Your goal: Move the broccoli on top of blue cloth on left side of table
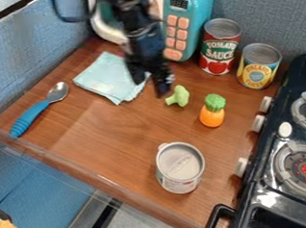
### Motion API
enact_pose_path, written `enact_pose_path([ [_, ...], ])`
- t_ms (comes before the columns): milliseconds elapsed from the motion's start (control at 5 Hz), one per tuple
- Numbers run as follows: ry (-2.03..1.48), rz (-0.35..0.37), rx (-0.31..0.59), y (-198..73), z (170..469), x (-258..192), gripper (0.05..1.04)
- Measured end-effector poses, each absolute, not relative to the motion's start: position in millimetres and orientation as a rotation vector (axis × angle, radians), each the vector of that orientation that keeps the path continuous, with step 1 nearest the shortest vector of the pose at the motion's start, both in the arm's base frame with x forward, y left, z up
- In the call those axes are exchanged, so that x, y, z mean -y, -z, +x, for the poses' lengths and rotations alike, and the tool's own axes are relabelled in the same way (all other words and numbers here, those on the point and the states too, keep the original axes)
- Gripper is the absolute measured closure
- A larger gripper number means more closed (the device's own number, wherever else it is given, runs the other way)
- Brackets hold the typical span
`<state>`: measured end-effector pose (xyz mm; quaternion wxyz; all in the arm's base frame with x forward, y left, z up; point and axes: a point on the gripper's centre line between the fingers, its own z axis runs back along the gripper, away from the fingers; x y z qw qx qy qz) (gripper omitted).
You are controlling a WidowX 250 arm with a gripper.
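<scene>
Wood-topped counter (pixel 103 137) by a blue-grey wall (pixel 276 26), with the gripper (pixel 150 85) low beside the broccoli (pixel 178 96).
The jaws stand parted and empty, between the folded pale-blue cloth (pixel 106 76) and the broccoli, which lies on bare wood just to their right, off the cloth. Near the broccoli, further right, an orange toy with a green top (pixel 212 119) stands upright. Behind them are a turquoise toy microwave (pixel 188 2), a red can (pixel 219 48) and a yellow-labelled can (pixel 258 68). A blue-handled spoon (pixel 30 116) lies to the left of the cloth; a grey can (pixel 180 169) stands toward the front, and a black stove (pixel 261 186) lines the right side.
</scene>
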<state>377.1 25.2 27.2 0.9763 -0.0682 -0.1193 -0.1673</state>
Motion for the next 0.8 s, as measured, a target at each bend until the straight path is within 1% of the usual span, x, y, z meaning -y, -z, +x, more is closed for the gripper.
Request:
enact_pose_path([
  [200,0.375,-0.118,0.245,-19,398,-10,0.083],
  [400,0.398,-0.113,0.228,-7,408,-2,0.083],
  [600,0.414,-0.091,0.193,6,405,0,0.083],
  [800,0.407,-0.094,0.172,16,402,0,0.131],
])
